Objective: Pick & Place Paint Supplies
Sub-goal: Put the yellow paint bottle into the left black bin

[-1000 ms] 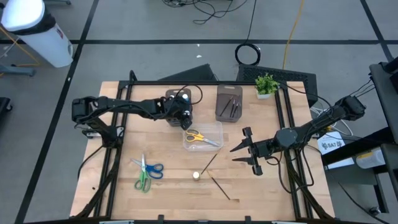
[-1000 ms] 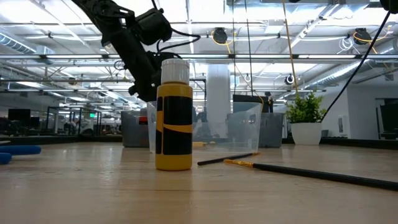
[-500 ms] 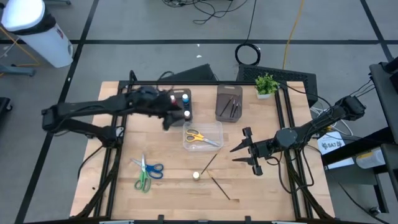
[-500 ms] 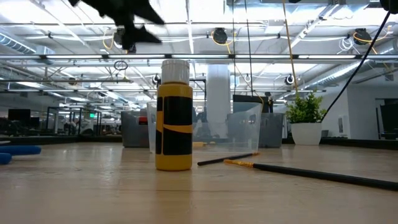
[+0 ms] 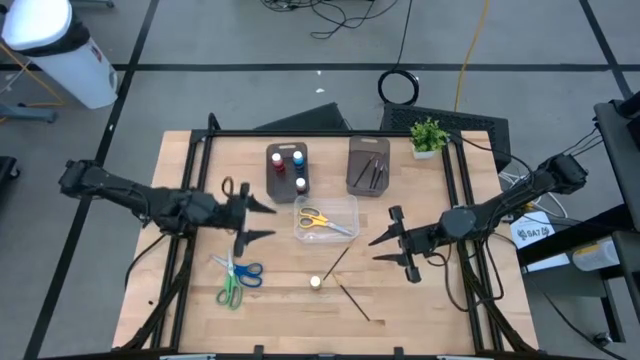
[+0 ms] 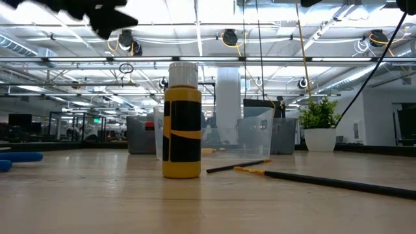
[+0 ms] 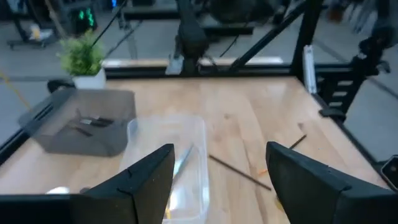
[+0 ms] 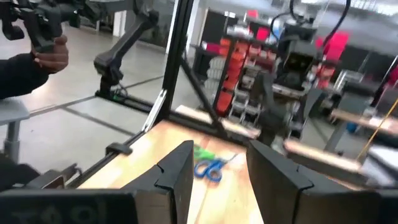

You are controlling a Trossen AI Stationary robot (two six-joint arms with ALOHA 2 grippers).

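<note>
My left gripper (image 5: 258, 221) hangs open and empty over the table's left half, pointing toward the clear box (image 5: 327, 218). That box holds yellow-handled scissors (image 5: 315, 218). Blue, red and dark paint bottles with pale caps stand in a dark tray (image 5: 287, 170) at the back. A yellow bottle (image 6: 182, 120) with a pale cap stands upright on the table (image 5: 315, 282), to the left of two thin brushes (image 5: 336, 264) (image 5: 355, 302). Green and blue scissors (image 5: 236, 276) lie flat at the near left. My right gripper (image 5: 384, 247) waits open and empty to the right of the brushes.
A second dark tray (image 5: 367, 165) with brushes in it sits beside the bottle tray. A potted plant (image 5: 428, 135) stands at the far right corner. Black frame rails (image 5: 185, 250) run along both table sides. A person's hand (image 8: 43, 53) shows beyond the table.
My left gripper has pulled back from over the bottle tray toward the table's near left, rising and tipping from a downward slant to nearly level. The bottles in the tray, hidden under it before, now show.
</note>
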